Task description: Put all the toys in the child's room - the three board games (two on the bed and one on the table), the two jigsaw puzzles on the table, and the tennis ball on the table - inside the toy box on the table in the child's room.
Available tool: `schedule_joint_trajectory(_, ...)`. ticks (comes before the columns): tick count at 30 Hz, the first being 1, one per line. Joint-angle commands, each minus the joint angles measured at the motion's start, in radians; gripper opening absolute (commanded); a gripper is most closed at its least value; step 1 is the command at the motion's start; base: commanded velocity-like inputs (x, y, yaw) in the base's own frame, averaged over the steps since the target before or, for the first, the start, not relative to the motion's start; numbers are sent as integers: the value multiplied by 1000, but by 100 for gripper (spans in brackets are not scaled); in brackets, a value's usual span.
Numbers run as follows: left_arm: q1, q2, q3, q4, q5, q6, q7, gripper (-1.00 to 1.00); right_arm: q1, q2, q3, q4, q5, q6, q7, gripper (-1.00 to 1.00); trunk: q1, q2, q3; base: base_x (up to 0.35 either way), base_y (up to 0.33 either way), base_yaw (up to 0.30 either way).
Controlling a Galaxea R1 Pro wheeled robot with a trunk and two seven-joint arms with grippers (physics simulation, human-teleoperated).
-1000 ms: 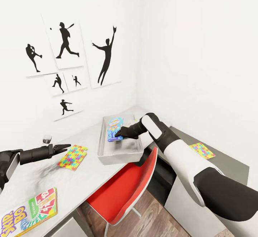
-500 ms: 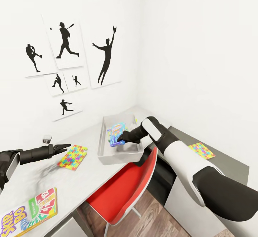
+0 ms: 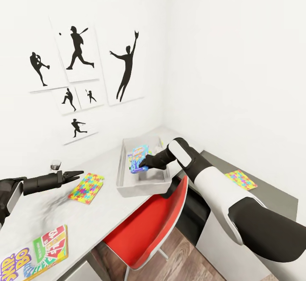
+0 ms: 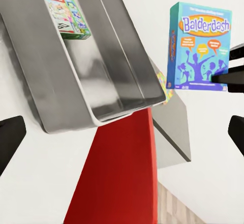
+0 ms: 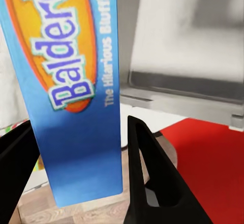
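Observation:
My right gripper (image 3: 144, 162) is shut on the blue board game (image 3: 139, 157), a "Balderdash" box (image 5: 71, 82) held tilted just above the inside of the grey toy box (image 3: 123, 187). A pale green board game (image 4: 68, 13) lies inside the toy box (image 4: 76, 107). On the table (image 3: 102, 217), one jigsaw puzzle (image 3: 86, 186) lies flat just past my open left gripper (image 3: 80, 174). The Skip-Bo board game (image 3: 36, 253) lies at the table's near left corner. A second jigsaw puzzle (image 3: 240, 179) rests on the lower dark desk. The tennis ball and the bed are out of view.
A red chair (image 3: 148, 225) is tucked under the table below the toy box. A small dark cup (image 3: 55, 165) stands by the wall behind my left arm. Black athlete pictures (image 3: 78, 53) hang above. The dark grey desk (image 3: 272, 196) runs along the right wall.
My right gripper lowered the blue board game from upright to tilted and slightly deeper over the toy box. The view shifted slightly. The left arm stayed still.

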Motion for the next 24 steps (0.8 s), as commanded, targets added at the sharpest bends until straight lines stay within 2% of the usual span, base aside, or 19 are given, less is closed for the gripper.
schedule_joint_trajectory(1,-1,0,0,0,3,10,-2,100,-1,0,2,-1,-10,1,-11,-100,1,-2,-2,45,1,0)
schedule_joint_trajectory(12,-1,0,0,0,0,14,-1,100,-1,0,1,-2,-8,1,-11,-100,1,-2,-2,47,0,122)
schedule_joint_trajectory(24,0,-1,-1,0,-1,13,0,100,0,0,3,-2,-4,1,-13,-100,1,-2,-2,65,0,10)
